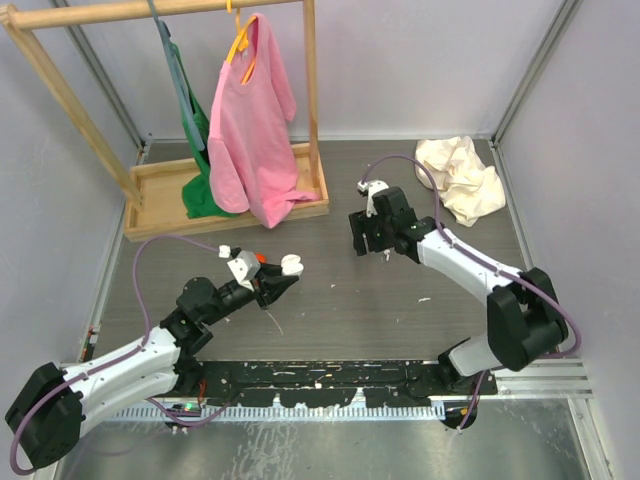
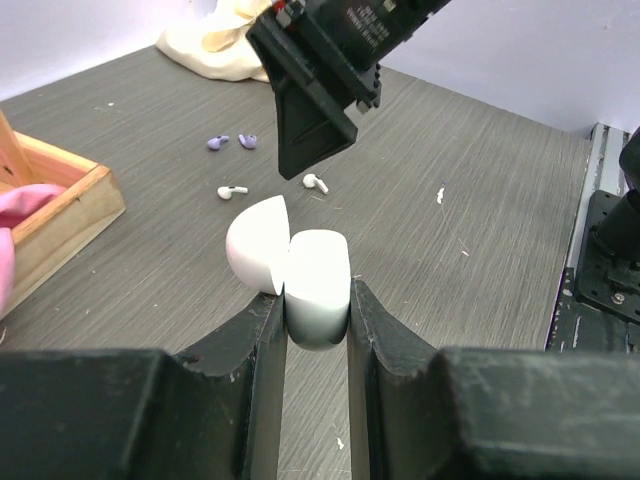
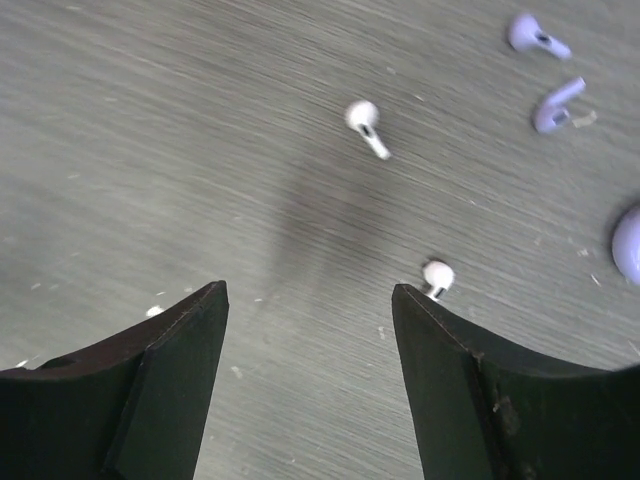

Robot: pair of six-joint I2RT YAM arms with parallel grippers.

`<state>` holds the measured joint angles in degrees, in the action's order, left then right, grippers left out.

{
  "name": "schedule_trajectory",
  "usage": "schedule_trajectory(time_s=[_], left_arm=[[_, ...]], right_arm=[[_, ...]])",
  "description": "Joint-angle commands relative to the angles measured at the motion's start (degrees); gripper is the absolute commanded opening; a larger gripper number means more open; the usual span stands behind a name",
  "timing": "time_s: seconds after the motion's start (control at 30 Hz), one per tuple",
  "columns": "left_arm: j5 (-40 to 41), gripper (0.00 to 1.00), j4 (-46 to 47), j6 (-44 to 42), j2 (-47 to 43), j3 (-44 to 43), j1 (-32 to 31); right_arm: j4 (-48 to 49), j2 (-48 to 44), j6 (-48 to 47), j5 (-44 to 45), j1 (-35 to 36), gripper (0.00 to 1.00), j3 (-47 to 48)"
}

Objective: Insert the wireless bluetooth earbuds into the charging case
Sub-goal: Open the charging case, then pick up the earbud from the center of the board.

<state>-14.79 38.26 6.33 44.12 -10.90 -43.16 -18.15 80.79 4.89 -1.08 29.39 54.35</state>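
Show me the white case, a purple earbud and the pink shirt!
white case [image 2: 318, 280]: left wrist view, its rounded body.
purple earbud [image 3: 526, 32]: right wrist view, its round head.
pink shirt [image 1: 248, 140]: top external view, its chest.

A light wooden clothes rack [image 1: 68, 95] stands at the far left of the dark grey wood-grain table [image 1: 330, 300], its base a shallow wooden tray [image 1: 160, 178]. A pink T-shirt [image 1: 250, 130] hangs from it on an orange hanger [image 1: 240, 45], its hem resting in the tray. Beside it on the left droops a green garment [image 1: 200, 192]. A crumpled cream cloth [image 1: 462, 178] lies in the far right corner. White specks of debris [image 1: 424, 299] dot the tabletop.
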Motion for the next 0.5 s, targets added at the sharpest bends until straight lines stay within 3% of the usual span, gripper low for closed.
schedule_trajectory(time_s=[0.0, 0.47], left_arm=[[1.0, 0.0, 1.8, -1.1, -0.2, -0.1, -0.3], [0.4, 0.0, 1.7, -1.1, 0.4, -0.4, -0.2]], right_arm=[[-2.1, 4.3, 4.4, 5.9, -2.0, 0.71, 2.5], [-10.9, 14.2, 11.8, 15.4, -4.8, 0.59, 10.1]])
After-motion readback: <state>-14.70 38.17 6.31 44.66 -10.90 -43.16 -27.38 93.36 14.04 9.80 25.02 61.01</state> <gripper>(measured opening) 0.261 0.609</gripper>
